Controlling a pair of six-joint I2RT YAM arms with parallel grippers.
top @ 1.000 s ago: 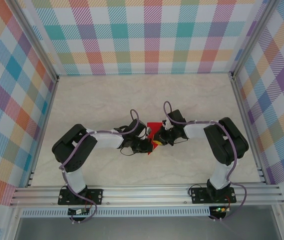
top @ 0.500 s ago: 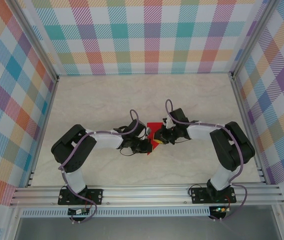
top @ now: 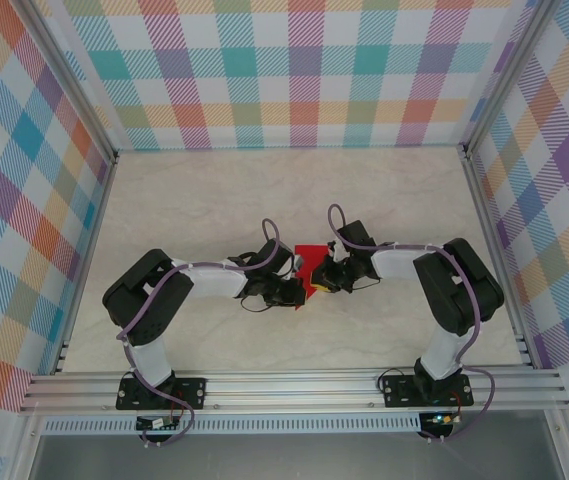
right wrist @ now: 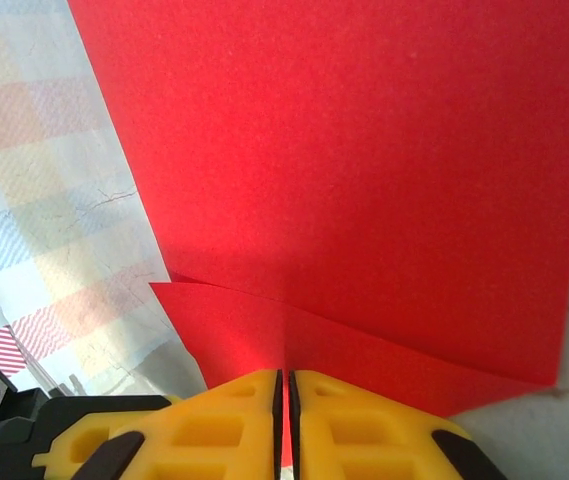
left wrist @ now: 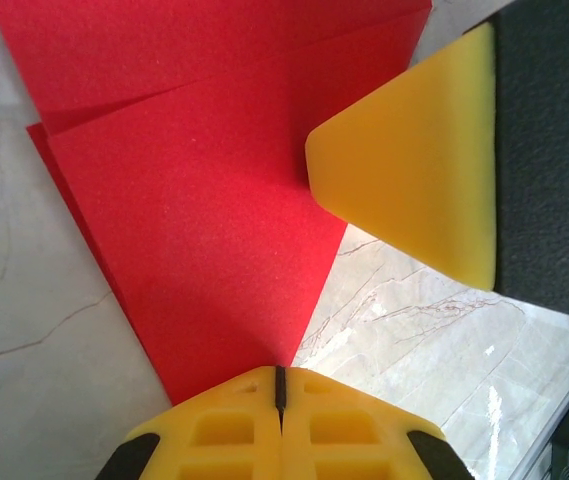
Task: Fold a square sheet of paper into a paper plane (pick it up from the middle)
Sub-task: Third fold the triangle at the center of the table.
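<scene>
Marble-patterned surface (top: 214,200) has the partly folded red sheet of paper (top: 310,256) at its middle, between the two arms' ends. On it, the left tool (left wrist: 280,375) is clamped tight on a pointed corner. The right tool (right wrist: 285,378) pinches a folded edge, its fingers almost touching.

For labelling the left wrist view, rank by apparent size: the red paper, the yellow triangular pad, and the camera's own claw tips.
1. Red paper: largest by far.
2 and 3. Yellow triangular pad and left claw tips look alike; the tips are cropped and nearest the camera, so no ranking.
</scene>
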